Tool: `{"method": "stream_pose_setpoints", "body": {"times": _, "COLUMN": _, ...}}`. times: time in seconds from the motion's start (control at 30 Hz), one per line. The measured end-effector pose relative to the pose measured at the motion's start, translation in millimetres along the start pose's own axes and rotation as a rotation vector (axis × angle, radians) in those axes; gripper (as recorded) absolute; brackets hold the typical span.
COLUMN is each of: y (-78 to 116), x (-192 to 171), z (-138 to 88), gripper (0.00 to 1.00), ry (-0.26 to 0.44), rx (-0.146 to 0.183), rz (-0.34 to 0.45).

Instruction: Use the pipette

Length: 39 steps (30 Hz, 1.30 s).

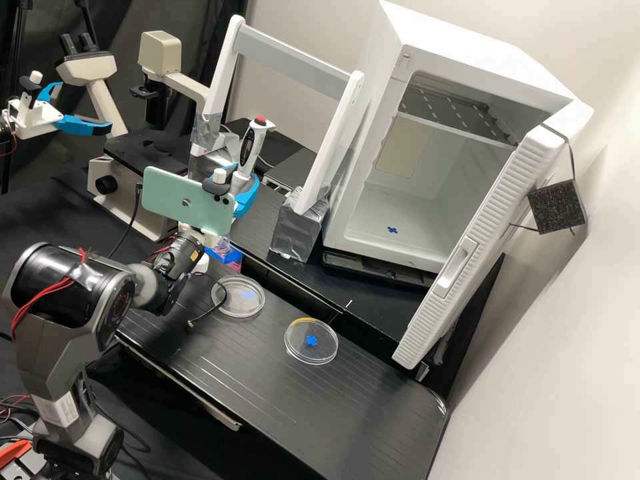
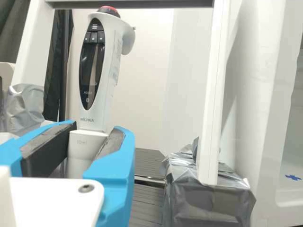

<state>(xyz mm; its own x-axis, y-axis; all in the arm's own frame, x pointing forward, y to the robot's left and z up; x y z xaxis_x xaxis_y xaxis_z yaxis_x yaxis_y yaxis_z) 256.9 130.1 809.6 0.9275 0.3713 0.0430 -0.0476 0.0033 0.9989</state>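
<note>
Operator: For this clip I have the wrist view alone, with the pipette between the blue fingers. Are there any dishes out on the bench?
Observer: Yes. In the high view, two round clear dishes lie on the dark bench: a nearer dish close to the arm, and a farther dish.

Operator: Does the farther one have any mark I could aim by?

Observer: A blue cross-shaped mark shows through it, near its middle.

Operator: And is anything mounted by the gripper that I should keep clear of things?

Observer: A pale green phone sits beside it, its back turned to the fixed camera.
</note>
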Motion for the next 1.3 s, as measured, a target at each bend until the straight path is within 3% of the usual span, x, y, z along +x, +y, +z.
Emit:
{"method": "stream_pose_setpoints", "body": {"times": 0.2, "y": 19.6, "x": -3, "z": -9, "gripper": 0.00, "ry": 0.026, "rx": -0.002, "rz": 0.064}}
{"method": "stream_pose_setpoints", "body": {"times": 0.43, "y": 49.7, "x": -6, "z": -28, "gripper": 0.00, "ry": 0.104, "rx": -0.005, "rz": 0.155}}
{"method": "stream_pose_setpoints", "body": {"times": 0.67, "y": 74.5, "x": -15, "z": -36, "gripper": 0.00, "ry": 0.145, "rx": 0.013, "rz": 0.148}}
{"method": "stream_pose_setpoints", "body": {"times": 1.0, "y": 102.8, "x": -49, "z": -18, "gripper": 0.00, "ry": 0.147, "rx": -0.024, "rz": 0.122}}
{"method": "stream_pose_setpoints", "body": {"times": 1.13, "y": 113.8, "x": -67, "z": -6, "gripper": 0.00, "ry": 0.140, "rx": -0.029, "rz": 0.147}}
{"method": "stream_pose_setpoints", "body": {"times": 1.3, "y": 124.8, "x": -86, "z": 4, "gripper": 0.00, "ry": 0.079, "rx": -0.064, "rz": 0.220}}
